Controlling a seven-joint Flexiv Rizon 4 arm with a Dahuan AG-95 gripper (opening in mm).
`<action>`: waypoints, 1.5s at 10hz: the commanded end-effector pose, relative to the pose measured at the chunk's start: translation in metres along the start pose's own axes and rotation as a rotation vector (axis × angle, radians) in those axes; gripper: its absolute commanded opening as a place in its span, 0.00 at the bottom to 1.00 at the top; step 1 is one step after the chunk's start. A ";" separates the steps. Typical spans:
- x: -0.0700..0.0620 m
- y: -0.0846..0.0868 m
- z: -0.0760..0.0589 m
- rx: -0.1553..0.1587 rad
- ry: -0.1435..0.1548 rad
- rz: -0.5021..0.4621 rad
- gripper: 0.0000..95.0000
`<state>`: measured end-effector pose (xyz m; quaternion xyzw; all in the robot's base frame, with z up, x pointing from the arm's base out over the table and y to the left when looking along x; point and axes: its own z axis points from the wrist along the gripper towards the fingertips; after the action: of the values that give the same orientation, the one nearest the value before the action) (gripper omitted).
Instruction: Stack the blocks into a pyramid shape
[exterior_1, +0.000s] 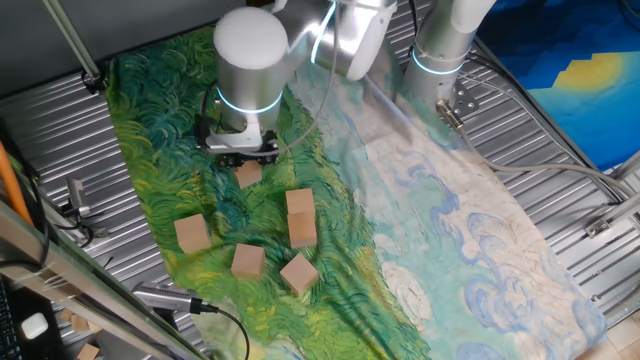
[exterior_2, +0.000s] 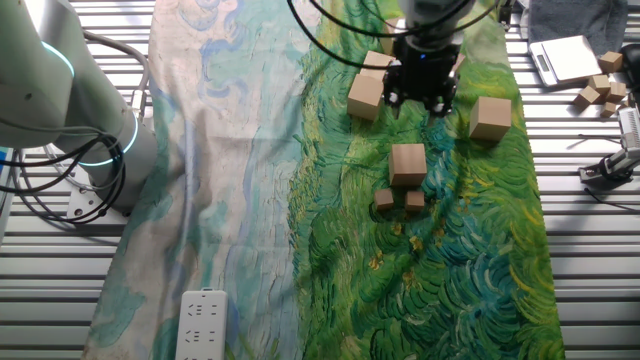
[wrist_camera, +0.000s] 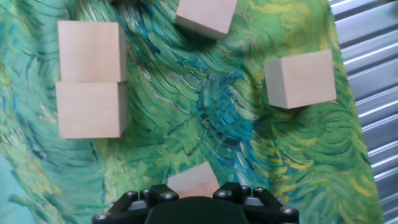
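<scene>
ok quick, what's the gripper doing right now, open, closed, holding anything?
Gripper: low over a small wooden block; fingers are partly open, holding nothing.

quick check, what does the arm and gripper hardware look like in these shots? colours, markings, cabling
The arm is built from fat white-grey cylindrical links with glowing cyan rings at the joints. Black cables loop past it. The gripper is a compact black block; the hand view shows bolt heads along its matte black body. No other markings are legible.
</scene>
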<state>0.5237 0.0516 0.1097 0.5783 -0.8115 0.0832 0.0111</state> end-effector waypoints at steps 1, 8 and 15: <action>0.000 0.005 0.009 0.014 -0.005 -0.008 0.40; -0.001 0.010 0.019 0.007 -0.005 -0.045 0.40; -0.001 0.010 0.019 -0.007 0.003 -0.119 0.40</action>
<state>0.5161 0.0525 0.0891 0.6314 -0.7704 0.0856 0.0224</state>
